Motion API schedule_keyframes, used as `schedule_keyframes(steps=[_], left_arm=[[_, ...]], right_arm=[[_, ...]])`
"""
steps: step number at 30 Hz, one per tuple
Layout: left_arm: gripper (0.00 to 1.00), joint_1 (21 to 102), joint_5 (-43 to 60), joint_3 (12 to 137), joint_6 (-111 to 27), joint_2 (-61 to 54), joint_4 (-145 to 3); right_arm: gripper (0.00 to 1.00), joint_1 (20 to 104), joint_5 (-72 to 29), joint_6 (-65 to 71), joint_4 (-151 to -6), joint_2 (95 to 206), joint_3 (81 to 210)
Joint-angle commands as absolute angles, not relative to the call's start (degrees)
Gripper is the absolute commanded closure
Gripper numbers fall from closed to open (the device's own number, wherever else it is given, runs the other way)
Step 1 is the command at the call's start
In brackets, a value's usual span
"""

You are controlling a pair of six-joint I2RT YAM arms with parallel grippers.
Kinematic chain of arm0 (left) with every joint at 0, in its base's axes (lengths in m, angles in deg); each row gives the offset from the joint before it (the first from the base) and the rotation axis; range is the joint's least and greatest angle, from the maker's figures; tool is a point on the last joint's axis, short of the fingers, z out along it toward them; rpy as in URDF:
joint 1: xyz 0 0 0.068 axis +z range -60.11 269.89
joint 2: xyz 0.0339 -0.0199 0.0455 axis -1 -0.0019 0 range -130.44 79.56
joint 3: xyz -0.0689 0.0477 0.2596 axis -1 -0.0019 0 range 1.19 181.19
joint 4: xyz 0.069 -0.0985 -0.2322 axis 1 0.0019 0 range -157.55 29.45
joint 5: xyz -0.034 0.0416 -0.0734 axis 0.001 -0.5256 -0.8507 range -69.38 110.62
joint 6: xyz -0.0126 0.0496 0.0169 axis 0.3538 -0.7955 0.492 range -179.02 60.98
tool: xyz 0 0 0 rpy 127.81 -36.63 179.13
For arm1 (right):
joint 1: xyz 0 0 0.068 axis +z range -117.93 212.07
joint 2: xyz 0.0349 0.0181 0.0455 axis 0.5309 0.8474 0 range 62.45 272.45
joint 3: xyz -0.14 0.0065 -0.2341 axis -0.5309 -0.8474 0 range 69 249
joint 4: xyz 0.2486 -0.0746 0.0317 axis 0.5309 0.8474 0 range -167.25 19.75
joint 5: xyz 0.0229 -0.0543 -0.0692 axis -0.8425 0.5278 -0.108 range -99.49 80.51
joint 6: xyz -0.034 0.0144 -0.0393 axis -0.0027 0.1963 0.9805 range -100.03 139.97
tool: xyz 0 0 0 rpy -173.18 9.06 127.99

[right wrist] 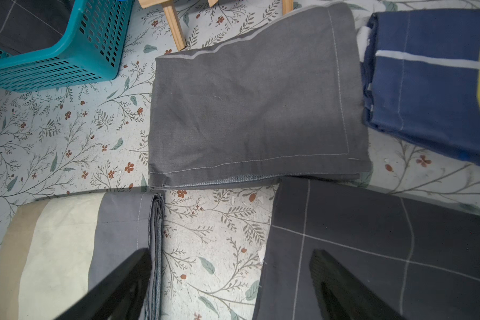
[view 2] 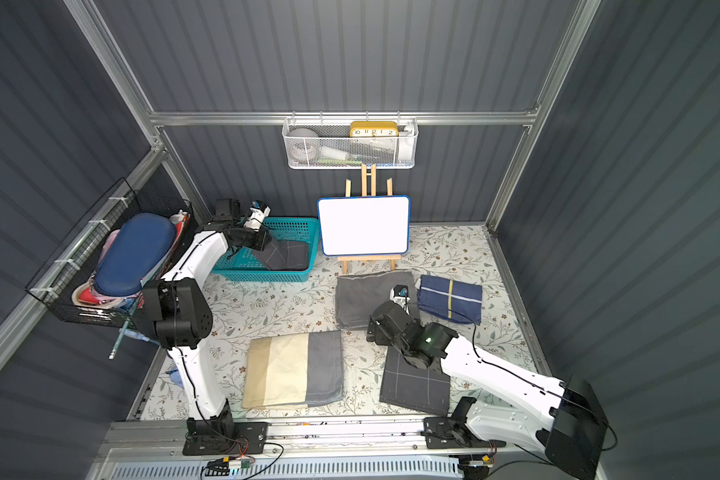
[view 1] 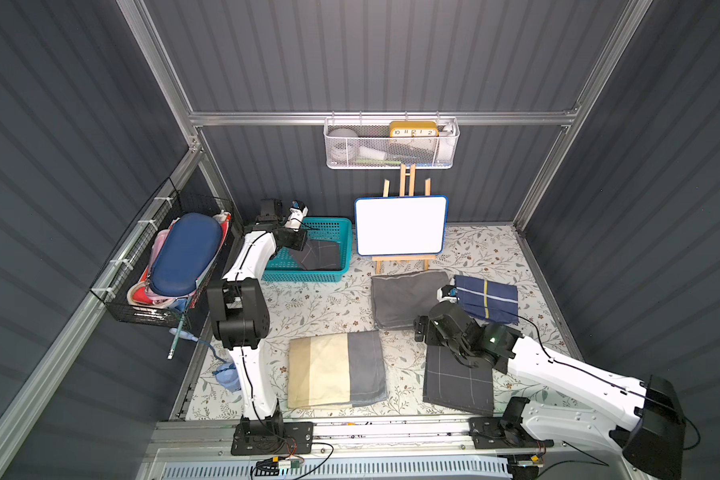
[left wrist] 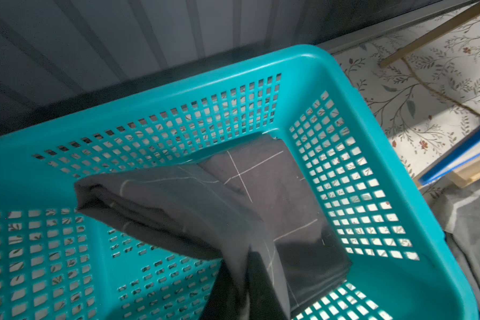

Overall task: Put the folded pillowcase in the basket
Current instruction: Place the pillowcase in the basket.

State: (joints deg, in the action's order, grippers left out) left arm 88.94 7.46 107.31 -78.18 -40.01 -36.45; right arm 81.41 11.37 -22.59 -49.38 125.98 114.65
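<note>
We read the table [view 1: 308, 316] as a clock face with twelve at the back wall. In both top views the basket [view 1: 312, 276] stands at eleven o'clock, and the left gripper [view 1: 298, 243] hangs over its nine o'clock half. The pillowcase [view 1: 321, 255], dark with thin pale lines, lies inside toward the three o'clock end. From above, the arm hides how cloth and gripper meet.

The left wrist view fills that in. One end of the pillowcase [left wrist: 263, 180] lies flat in a corner of the basket [left wrist: 178, 91] floor. The other end rises toward the camera in a bunched ridge, held off the floor. The cloth covers the gripper's tips, so we judge the jaws clamped on it from that lift alone.

The right gripper [view 1: 421, 328] hangs at three o'clock, and the top views show only its black body. In the right wrist view the right gripper [right wrist: 232, 257] has its fingers [right wrist: 128, 279] wide apart with nothing between them. One finger is over the edge of a tan cloth [right wrist: 61, 238], the other over a checked cloth [right wrist: 372, 243], with bare table between. That view also shows a grey cloth [right wrist: 255, 110] just beside a blue cloth [right wrist: 427, 83]. The whiteboard [view 1: 400, 224] at twelve o'clock shows whole only from above.
</note>
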Motion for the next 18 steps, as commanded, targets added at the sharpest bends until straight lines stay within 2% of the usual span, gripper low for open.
schedule_keyframes(steps=[1,6,9,11,12,13,16,18], left_arm=[[0.9,90.38,12.07,106.52,-73.81,-41.27,-37.14],[0.72,91.47,18.86,108.0,-71.39,-42.24,-35.29],[0.67,91.47,22.97,108.51,-70.06,-41.34,-34.64],[0.6,91.43,26.02,107.47,-68.35,-39.38,-34.66],[0.53,91.48,28.76,106.69,-68.64,-38.03,-35.69],[0.41,91.45,30.57,106.11,-68.98,-36.79,-36.61],[0.27,91.38,30.82,105.28,-69.35,-33.27,-37.88],[0.0,91.3,30.7,104.88,-68.42,-30.88,-38.06]], right_arm=[[0.05,81.64,12.05,-22.9,-48.51,125.87,114.86],[0.05,81.64,11.91,-23.09,-48.51,126.26,114.88],[0.06,81.64,11.75,-23.1,-48.42,126.54,115.37],[0.06,81.64,11.63,-23.03,-48.13,126.66,115.75],[0.06,81.64,11.66,-23.01,-47.91,126.75,115.92],[0.06,81.64,11.64,-22.92,-47.82,126.72,116.11],[0.06,81.63,11.73,-22.83,-47.04,126.71,116.46],[0.06,81.64,11.69,-22.83,-46.82,126.6,116.6]])
